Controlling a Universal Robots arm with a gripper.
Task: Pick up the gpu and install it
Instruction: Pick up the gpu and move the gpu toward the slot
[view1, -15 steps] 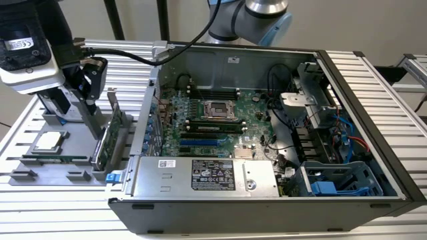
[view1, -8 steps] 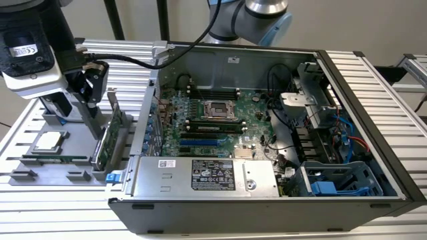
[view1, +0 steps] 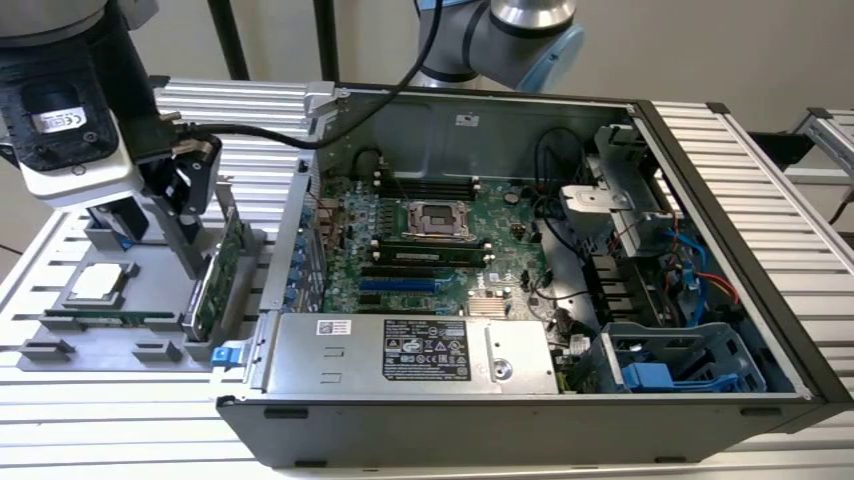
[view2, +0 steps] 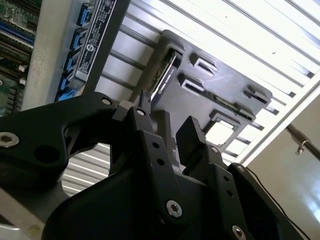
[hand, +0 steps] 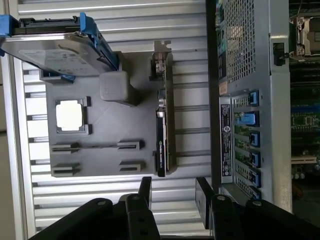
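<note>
Your end effector (hand: 174, 184) hangs released and empty over the grey tray (hand: 110, 125), where the gpu (hand: 161, 135) stands on edge, partly hidden by its slot.

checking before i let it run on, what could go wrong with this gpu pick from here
1. The open tool is not yet on the gpu. The card looks nearer one finger than the other, so closing could tilt it in the gray tray.
2. The computer case wall runs close beside the card, so the finger on that side might scrape it on the way down.
</note>
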